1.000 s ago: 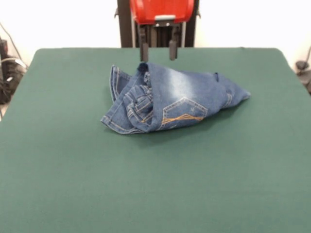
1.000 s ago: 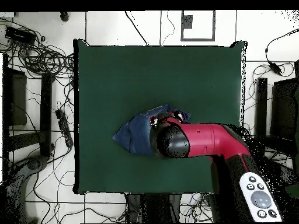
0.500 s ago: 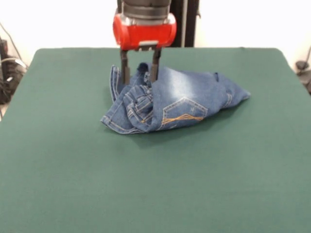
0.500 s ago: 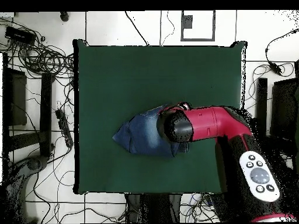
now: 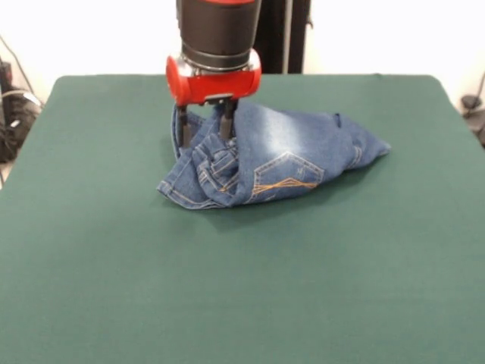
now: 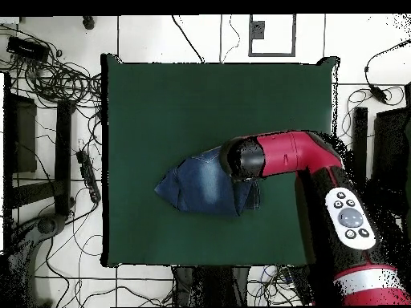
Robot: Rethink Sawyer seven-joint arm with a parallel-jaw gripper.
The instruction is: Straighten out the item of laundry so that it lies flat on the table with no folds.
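The blue denim jeans (image 5: 292, 148) lie crumpled in a heap on the green table (image 5: 227, 288), a little beyond its middle, with an orange-stitched back pocket facing the camera. My gripper (image 5: 204, 129) is open, pointing straight down at the heap's left far part. Its two fingers (image 5: 226, 121) stand apart, with nothing between them and their tips still above the cloth. In the overhead view the jeans (image 6: 197, 186) show to the left of the red arm's head (image 6: 241, 158), which hides the gripper. The table (image 6: 201, 96) is much larger than the heap.
The black pedestal (image 5: 284, 34) stands behind the table's far edge. In the overhead view the red arm (image 6: 301, 156) crosses the table's right side. Cables (image 6: 56, 80) and dark stands (image 6: 64, 152) lie on the floor to the left.
The gripper has come down from above the table's far edge and moved a little left in the front view. Its open fingers are now above the jeans. The jeans have not moved.
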